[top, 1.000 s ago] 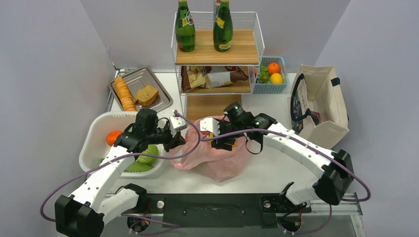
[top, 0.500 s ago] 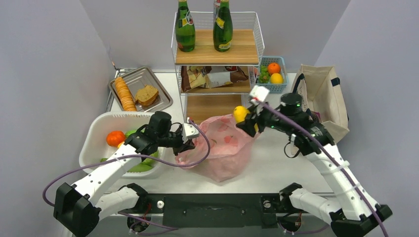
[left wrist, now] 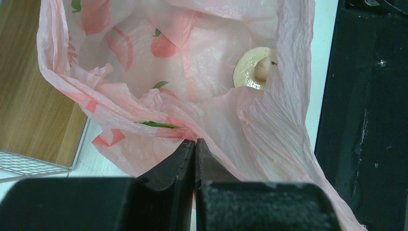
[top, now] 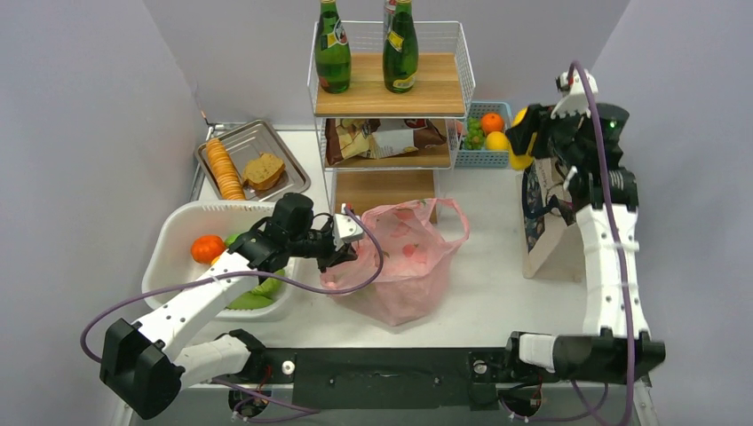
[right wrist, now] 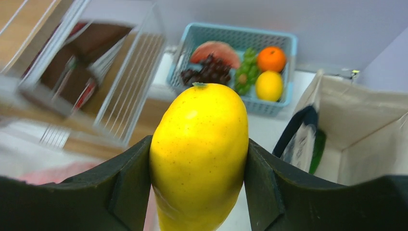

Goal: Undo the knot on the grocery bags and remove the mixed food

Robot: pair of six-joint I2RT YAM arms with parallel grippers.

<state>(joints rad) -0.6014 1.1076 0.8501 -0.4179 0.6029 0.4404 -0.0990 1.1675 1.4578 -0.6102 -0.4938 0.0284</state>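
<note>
Both grip: left end effector (left wrist: 195,144) pinches bag (left wrist: 269,125) rim, right end effector (right wrist: 197,147) clamps yellow fruit (right wrist: 199,159).

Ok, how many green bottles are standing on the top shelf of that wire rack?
2. One green bottle stands toward the left of the top shelf, the other green bottle just right of it. Something shows behind the second one, so another may be hidden.

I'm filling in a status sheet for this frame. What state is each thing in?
bag: untied, mouth open, rim pinched.
left tool: shut on bag rim.
right tool: closed on yellow fruit, raised.
yellow fruit: gripped, off the table.
mushroom: lying inside bag.
tote: upright, open.
</note>
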